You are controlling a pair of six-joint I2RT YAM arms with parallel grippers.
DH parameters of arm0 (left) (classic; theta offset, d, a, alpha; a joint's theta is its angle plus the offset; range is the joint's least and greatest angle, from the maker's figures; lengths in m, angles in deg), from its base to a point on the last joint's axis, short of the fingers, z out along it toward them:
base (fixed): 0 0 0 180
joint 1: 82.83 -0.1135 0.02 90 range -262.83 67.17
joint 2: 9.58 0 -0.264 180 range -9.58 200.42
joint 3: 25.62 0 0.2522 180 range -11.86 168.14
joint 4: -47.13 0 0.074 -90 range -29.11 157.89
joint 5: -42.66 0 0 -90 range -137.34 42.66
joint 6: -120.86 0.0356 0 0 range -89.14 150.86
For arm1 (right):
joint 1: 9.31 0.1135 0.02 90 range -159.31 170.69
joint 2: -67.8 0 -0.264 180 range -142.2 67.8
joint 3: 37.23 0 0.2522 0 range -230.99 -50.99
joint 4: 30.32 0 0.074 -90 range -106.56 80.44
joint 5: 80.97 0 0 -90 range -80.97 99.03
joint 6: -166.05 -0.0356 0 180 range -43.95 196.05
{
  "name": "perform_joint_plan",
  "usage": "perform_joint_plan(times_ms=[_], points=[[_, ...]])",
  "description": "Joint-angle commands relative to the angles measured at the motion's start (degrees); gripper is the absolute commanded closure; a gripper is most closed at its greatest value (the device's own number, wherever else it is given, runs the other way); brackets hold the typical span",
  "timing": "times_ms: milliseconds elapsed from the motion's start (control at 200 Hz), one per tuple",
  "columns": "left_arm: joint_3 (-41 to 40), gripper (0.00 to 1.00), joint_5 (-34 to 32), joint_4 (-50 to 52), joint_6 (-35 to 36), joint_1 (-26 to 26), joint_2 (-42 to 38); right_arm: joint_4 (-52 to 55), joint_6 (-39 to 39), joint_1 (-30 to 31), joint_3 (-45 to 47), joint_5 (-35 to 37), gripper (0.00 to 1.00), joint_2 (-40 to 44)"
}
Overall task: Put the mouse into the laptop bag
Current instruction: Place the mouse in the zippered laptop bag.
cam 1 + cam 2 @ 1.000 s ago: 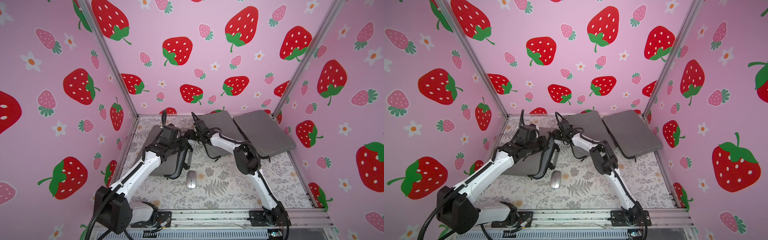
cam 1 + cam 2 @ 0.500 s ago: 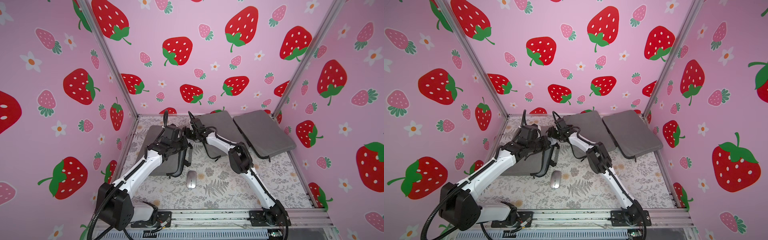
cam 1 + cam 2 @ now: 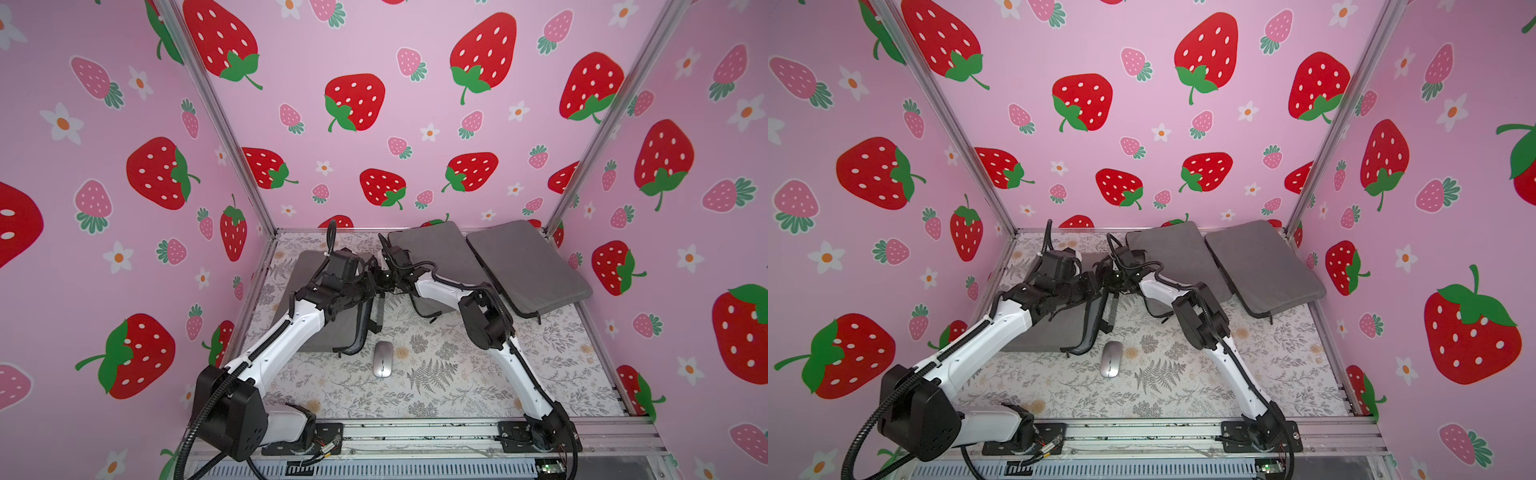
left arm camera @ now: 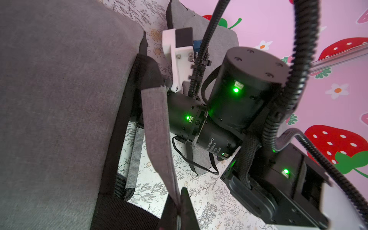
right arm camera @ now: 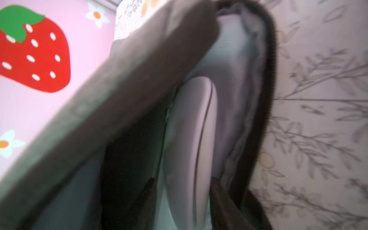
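Bag flap (image 4: 157, 129) tight between left fingers (image 4: 188, 209)

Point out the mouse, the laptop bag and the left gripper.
mouse (image 3: 382, 365), in a top view, shell centre.
laptop bag (image 4: 59, 99), left wrist view, grey face.
left gripper (image 4: 179, 207), left wrist view, between fingertips.

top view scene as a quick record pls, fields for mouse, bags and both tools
mouse: silver, on the table, outside every bag, untouched
laptop bag: grey, flat on the table, partly under the left arm
spare bags: two, grey, side by side at the back
left tool: shut on a grey strip of the laptop bag
right tool: at the bag's opening, open or shut unclear
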Motion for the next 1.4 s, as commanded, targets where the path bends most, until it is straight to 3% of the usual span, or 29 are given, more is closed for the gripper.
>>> perform_joint_plan(times_ms=[0,205,440,590,755,995,1050,1171,1351,1391], points=[[1.73,1.0,0.65,-0.24,0.28,0.42,-0.39,-2.29,-2.36,1.05,-2.98,-2.01,0.58,-0.79],[1.37,1.0,0.7,-0.54,0.64,0.44,-0.68,0.03,-1.75,1.67,-5.26,-1.88,0.56,-2.49],[1.75,1.0,0.72,0.09,0.63,0.02,-0.27,-0.86,0.38,0.42,5.66,2.45,0.49,3.95],[1.28,1.0,-1.04,-0.14,0.64,-0.07,-0.9,-0.12,1.8,-0.06,5.9,2.76,0.49,3.63],[1.75,1.0,-1.83,0.96,1.13,-0.2,-1.16,2.13,3.14,-0.74,-0.49,-1.42,0.64,-1.39],[1.3,1.0,-2.34,0.39,1.26,-0.29,-0.93,8.31,7.85,-0.63,-8.19,-2.41,0.66,-5.78],[1.27,1.0,-2.21,0.39,1.22,-0.33,-0.37,8.71,8.32,-0.81,-8.13,-2.4,0.64,-5.83],[1.29,1.0,-1.0,0.06,0.77,-0.63,0.87,9.03,9.84,-1.17,-6.1,-1.69,0.49,-4.6],[-0.24,1.0,-0.43,-2.12,0.3,-0.85,1.03,9.16,13.8,-1.36,1.27,-1.13,0.49,3.2],[-0.52,1.0,-0.89,-2.14,0.12,-0.94,1.03,7.97,14.8,-1.36,4.76,-0.45,0.42,6.26]])
